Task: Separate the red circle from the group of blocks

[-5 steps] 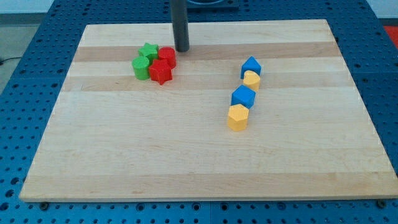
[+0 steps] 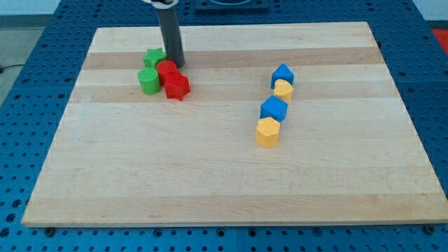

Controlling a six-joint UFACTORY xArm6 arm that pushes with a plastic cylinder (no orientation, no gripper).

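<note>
The red circle (image 2: 166, 71) sits in a tight cluster at the board's upper left, touching a green star (image 2: 154, 57) above-left, a green cylinder (image 2: 148, 81) at left and a red star (image 2: 177, 87) below-right. My tip (image 2: 175, 64) rests on the board right against the red circle's upper right edge, beside the green star.
A column of blocks stands right of centre: a blue block (image 2: 282, 74), a yellow block (image 2: 283, 89), a blue block (image 2: 274, 108) and a yellow hexagon (image 2: 267, 131). The wooden board (image 2: 224, 182) lies on a blue perforated table.
My tip has moved left and slightly down into the cluster. The red circle, both green blocks and the red star have shifted left.
</note>
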